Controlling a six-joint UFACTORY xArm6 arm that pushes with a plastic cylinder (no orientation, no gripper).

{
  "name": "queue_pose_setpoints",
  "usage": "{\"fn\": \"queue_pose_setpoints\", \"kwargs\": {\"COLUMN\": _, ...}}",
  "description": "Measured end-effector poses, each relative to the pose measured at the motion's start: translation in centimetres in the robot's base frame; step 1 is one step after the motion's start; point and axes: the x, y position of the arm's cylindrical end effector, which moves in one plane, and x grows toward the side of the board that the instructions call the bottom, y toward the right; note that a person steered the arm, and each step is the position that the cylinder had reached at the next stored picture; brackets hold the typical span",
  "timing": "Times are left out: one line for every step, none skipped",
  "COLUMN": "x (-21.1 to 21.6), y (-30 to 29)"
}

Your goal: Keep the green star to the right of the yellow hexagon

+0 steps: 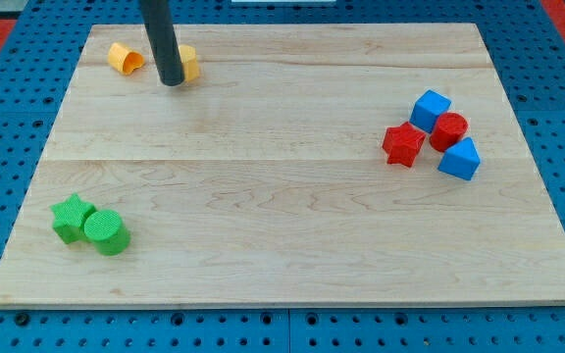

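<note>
Camera view shows you my tip (173, 82), a bare rod with no jaws, far left touching the yellow hexagon (188, 62); the green star (71, 218) sits near left, probably light, rigid, slippery; push its left flank.

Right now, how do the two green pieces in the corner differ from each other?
The green star has points; the green cylinder is round with a flat top. The star lies nearer the view's left, the cylinder toward the view's bottom right of it. Both share one colour and appear to touch.
</note>
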Motion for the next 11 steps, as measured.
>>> {"fn": "queue_pose_setpoints", "kwargs": {"x": 9.9, "y": 5.7}}
{"fn": "queue_pose_setpoints", "kwargs": {"x": 19.0, "y": 6.9}}
{"fn": "queue_pose_setpoints", "kwargs": {"x": 24.9, "y": 5.5}}
{"fn": "queue_pose_setpoints", "kwargs": {"x": 27.6, "y": -0.2}}
{"fn": "queue_pose_setpoints", "kwargs": {"x": 28.1, "y": -6.8}}
{"fn": "queue_pose_setpoints", "kwargs": {"x": 25.8, "y": -12.1}}
{"fn": "queue_pose_setpoints", "kwargs": {"x": 22.9, "y": -13.4}}
{"fn": "queue_pose_setpoints", "kwargs": {"x": 21.4, "y": -9.4}}
{"fn": "queue_pose_setpoints", "kwargs": {"x": 23.6, "y": -8.7}}
{"fn": "queue_pose_setpoints", "kwargs": {"x": 24.4, "y": -7.1}}
{"fn": "queue_pose_setpoints", "kwargs": {"x": 21.3, "y": -7.4}}
